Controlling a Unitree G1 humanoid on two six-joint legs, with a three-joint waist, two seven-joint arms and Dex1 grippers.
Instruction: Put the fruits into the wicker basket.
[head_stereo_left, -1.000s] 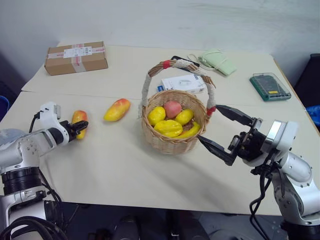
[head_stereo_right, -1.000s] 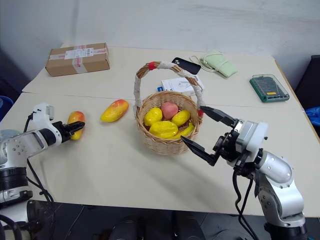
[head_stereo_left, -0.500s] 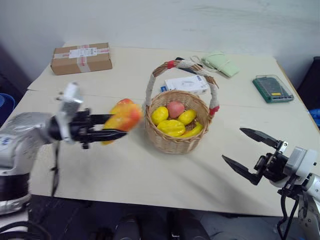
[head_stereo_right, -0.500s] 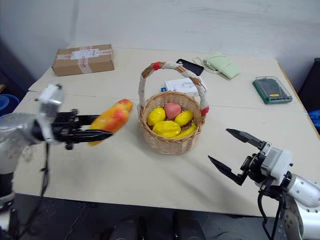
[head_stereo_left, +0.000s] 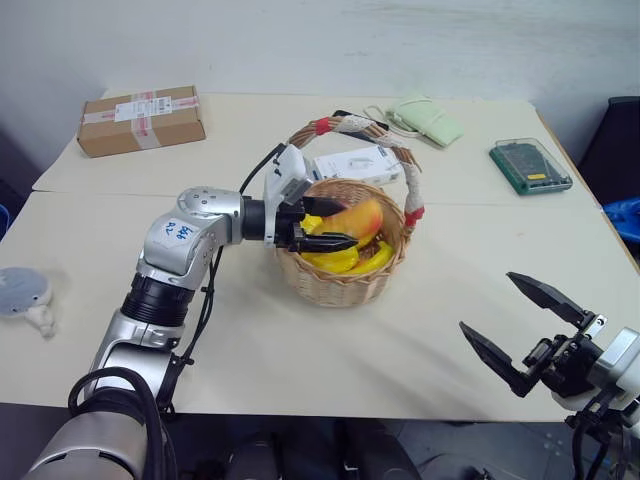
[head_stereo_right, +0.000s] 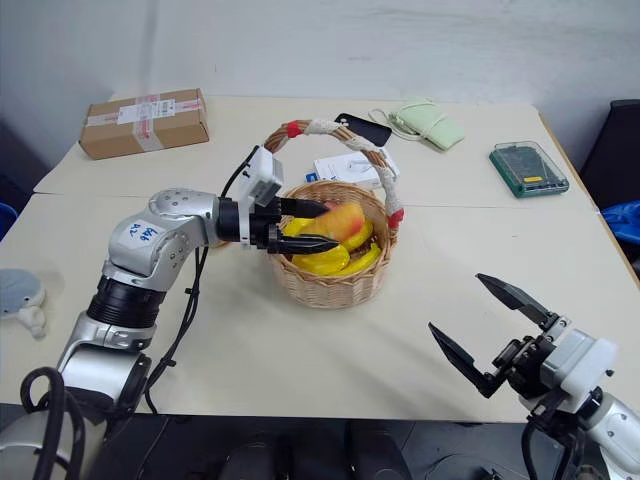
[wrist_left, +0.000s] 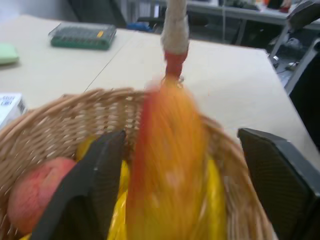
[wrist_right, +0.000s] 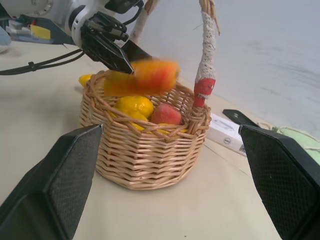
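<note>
Right wrist view: left gripper (wrist_right: 125, 55) has carried mango (wrist_right: 145, 77) from table to over wicker basket (wrist_right: 145, 150) w/ jaws now spread, mid-drop; right gripper (head_stereo_left: 530, 330) wide, empty.

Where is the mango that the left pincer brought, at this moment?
In the head views the mango is just above the basket, under its handle, between the open fingers of the left pincer and over the yellow fruits inside.
</note>
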